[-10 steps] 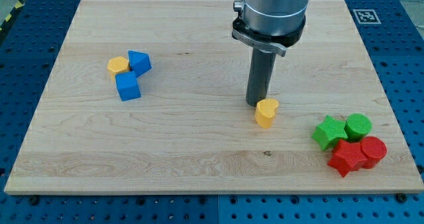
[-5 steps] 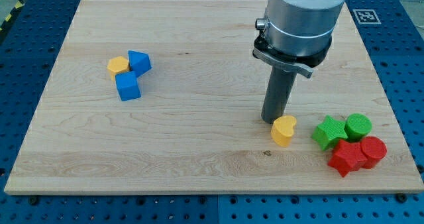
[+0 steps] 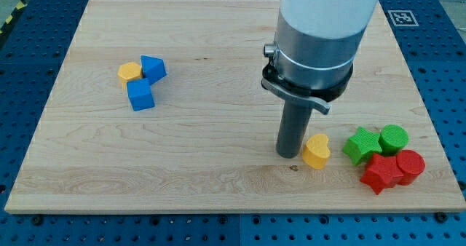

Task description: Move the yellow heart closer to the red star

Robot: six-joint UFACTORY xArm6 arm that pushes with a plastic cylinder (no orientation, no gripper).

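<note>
The yellow heart [image 3: 317,151] lies on the wooden board at the view's lower right. My tip [image 3: 288,155] rests on the board just left of the heart, touching or nearly touching it. The red star [image 3: 381,173] lies further right, near the board's bottom right corner, with a gap between it and the heart. The arm's wide grey body hides part of the board above the tip.
A green star [image 3: 361,145], a green cylinder [image 3: 394,138] and a red cylinder [image 3: 410,165] cluster with the red star. Two blue blocks [image 3: 153,68] [image 3: 140,95] and a small orange block [image 3: 129,73] sit at the view's upper left. The board's bottom edge [image 3: 233,209] is near.
The yellow heart has been pushed right and down, toward the red star. My tip has shifted from above the heart to its left side and lower on the board.
</note>
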